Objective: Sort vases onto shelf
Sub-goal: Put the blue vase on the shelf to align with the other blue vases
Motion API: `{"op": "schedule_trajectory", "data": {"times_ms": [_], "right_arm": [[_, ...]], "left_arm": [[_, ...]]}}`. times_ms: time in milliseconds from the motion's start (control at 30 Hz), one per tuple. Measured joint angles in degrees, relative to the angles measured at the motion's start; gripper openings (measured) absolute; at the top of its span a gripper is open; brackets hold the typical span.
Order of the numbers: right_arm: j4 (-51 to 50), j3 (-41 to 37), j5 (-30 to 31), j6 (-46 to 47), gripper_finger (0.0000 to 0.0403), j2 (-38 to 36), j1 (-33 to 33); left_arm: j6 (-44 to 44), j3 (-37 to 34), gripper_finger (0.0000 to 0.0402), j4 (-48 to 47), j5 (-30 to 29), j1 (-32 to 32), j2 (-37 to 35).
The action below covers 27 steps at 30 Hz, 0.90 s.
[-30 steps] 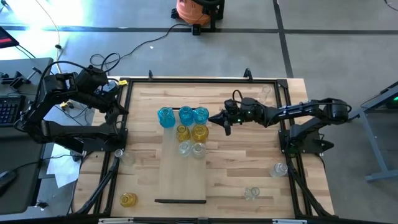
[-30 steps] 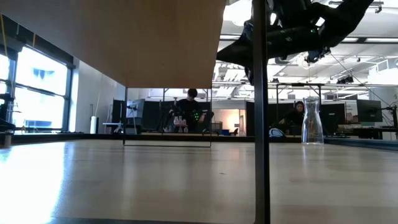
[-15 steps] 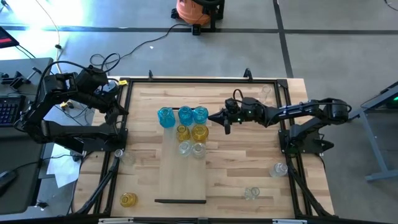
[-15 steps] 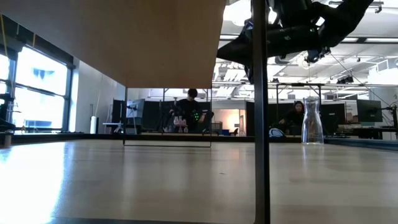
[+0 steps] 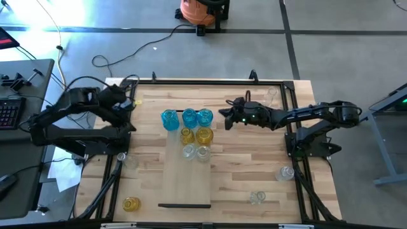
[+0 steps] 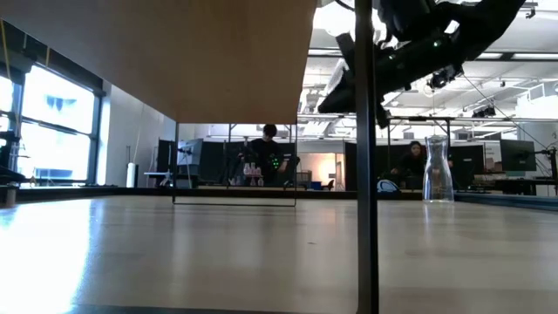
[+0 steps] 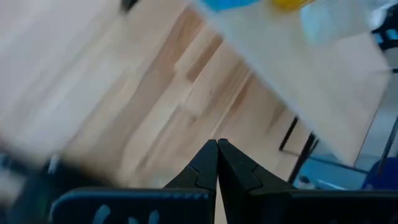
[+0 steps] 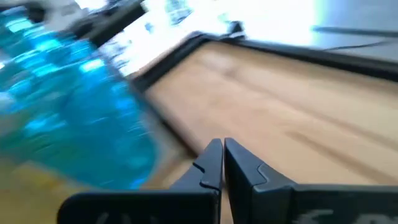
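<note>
With seven small translucent glass vases [image 5: 189,131] grouped on the pale wooden shelf [image 5: 184,181], the empty, pinched-shut right claw [image 5: 224,112] has drawn back while the left claw [image 5: 131,102], also shut, swings over the worktop [image 5: 254,165].

Daylight glares at the overhead view's upper-left corner; the counter [image 5: 241,172] is evenly lit, shadows faint. At counter level, windows blow out on the left — the room behind sits dim. Both wrist views are smeared with motion blur — blue vases [image 8: 68,106] mere streaks.
</note>
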Motion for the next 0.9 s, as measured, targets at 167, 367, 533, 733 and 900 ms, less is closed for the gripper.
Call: {"op": "schedule_trajectory", "data": {"times_ms": [167,367,533,733,900], "right_arm": [[-2.6,0.0,10.6,2.0,0.0,-3.2,-0.2],[-4.2,0.0,14.3,4.3,0.0,-6.9,-1.2],[-4.1,0.0,16.1,6.6,0.0,-9.3,-2.4],[-4.0,0.0,16.2,8.7,0.0,-10.0,-2.8],[-4.0,0.0,16.2,10.6,0.0,-10.0,-2.4]], "left_arm": [[2.9,-6.4,0.0,18.0,-3.1,-4.1,-2.5],[6.9,-11.5,0.0,20.4,-8.4,-8.0,-2.9],[7.0,-16.5,0.0,27.8,-12.0,-10.7,-3.5],[7.6,-21.2,0.0,34.6,-15.5,-12.3,-3.5],[9.1,-23.5,0.0,39.9,-16.6,-12.6,-3.8]]}}
